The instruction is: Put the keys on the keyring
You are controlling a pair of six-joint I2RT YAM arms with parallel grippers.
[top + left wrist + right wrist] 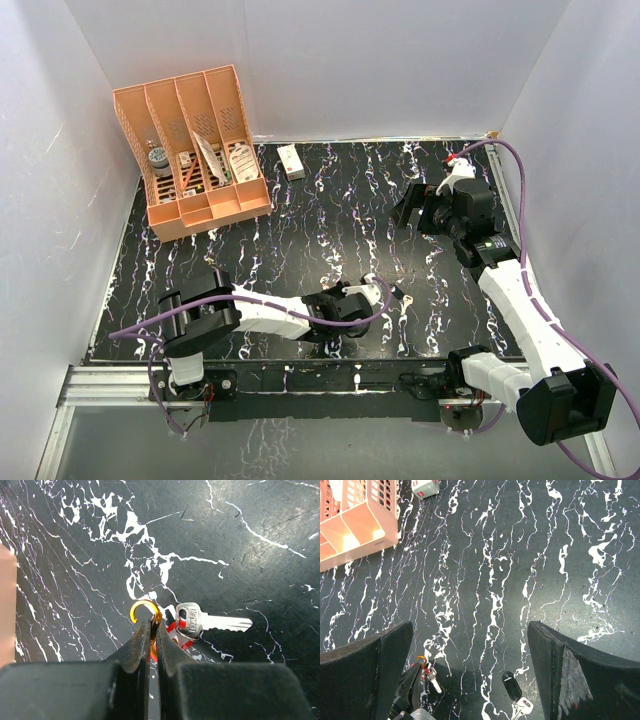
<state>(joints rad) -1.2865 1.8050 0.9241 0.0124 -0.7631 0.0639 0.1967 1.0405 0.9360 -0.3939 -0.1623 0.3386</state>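
Left gripper [154,628] is clenched on the keyring [145,605]. Silver key [190,620] lies just beside it on the table [250,540]. Right gripper [470,624] is released, raised. Black key [509,681] lies apart.

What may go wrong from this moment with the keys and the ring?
1. The left gripper pinches the keyring only at its fingertips, so the ring may twist or slip out.
2. The black key lies flat on the table. The open right gripper may fail to lift it, or may push it away.
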